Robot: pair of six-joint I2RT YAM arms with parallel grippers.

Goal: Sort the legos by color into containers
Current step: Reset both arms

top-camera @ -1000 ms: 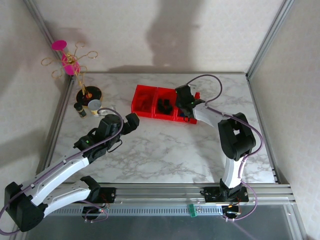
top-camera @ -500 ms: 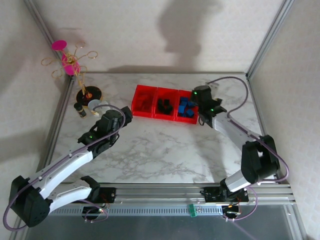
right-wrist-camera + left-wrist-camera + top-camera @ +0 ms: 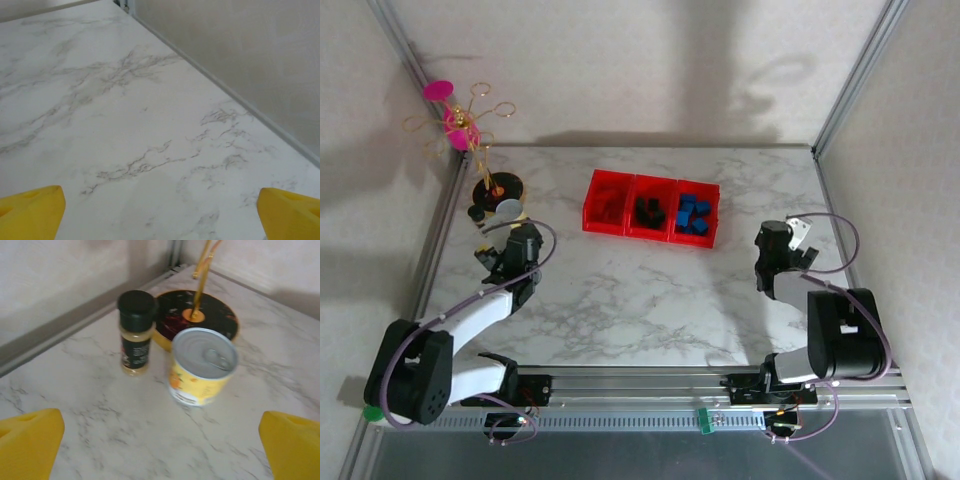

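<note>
the right claw (image 3: 783,243) is pulling away from the containers (image 3: 650,236) to the right side of the worktop (image 3: 640,300), leaving the blue legos (image 3: 692,213) in the right-hand bin uncovered. its jaws are standing wider than a second ago, over bare marble. the left claw (image 3: 506,250) is drawing back from the middle toward the left edge, now facing a can (image 3: 202,365) and a spice jar (image 3: 135,332).

The marble table (image 3: 620,300) bears the containers (image 3: 604,229) (three joined), a can (image 3: 202,365), a jar (image 3: 135,332) and a stand (image 3: 220,315).
</note>
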